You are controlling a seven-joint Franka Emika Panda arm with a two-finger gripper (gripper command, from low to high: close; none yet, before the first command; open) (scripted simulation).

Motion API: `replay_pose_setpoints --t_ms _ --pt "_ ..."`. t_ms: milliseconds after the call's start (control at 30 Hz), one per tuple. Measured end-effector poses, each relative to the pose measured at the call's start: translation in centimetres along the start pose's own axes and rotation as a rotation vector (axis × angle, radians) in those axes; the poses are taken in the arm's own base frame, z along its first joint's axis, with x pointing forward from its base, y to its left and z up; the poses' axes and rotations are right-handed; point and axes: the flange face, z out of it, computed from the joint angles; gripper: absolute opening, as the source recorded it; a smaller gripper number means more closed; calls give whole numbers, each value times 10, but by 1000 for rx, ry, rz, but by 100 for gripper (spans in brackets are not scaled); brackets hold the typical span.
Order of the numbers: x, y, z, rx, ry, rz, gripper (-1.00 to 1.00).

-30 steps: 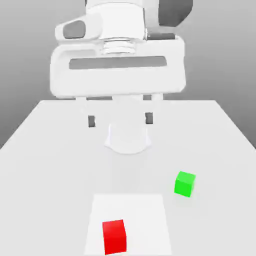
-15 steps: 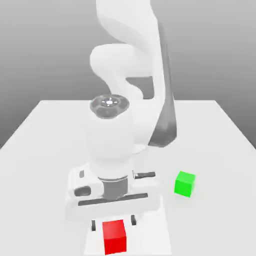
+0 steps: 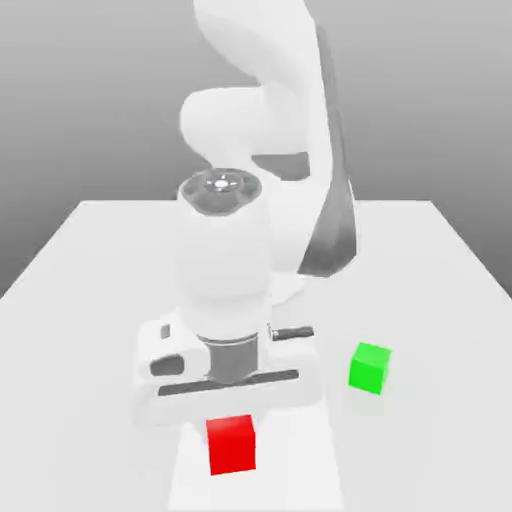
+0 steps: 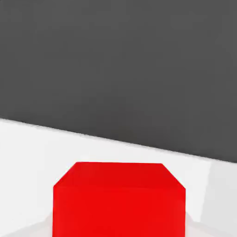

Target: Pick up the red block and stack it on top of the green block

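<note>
We had the pincer [image 3: 232,425] clamped on the small, smooth, bright red cube [image 3: 232,444], low over the white worktop [image 3: 90,260]. Lifting it higher and stacking remained: the small bright green cube [image 3: 369,367] stood apart, bare-topped.

The red block [image 3: 232,445] [image 4: 119,200] is a plain bright red cube with smooth, unmarked faces, held in the gripper a little above the white surface, near its front edge. The green block [image 3: 369,367] (a similar plain cube, bright green) rests flat, well apart toward the exterior view's right and slightly farther back.
</note>
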Motion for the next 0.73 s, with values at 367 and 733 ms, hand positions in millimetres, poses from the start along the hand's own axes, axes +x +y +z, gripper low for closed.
replay_pose_setpoints --t_ms 367,733 --pt "-206 -77 -21 -10 -2 -991 -100" --pt "-220 -75 42 -15 0 -1064 100"
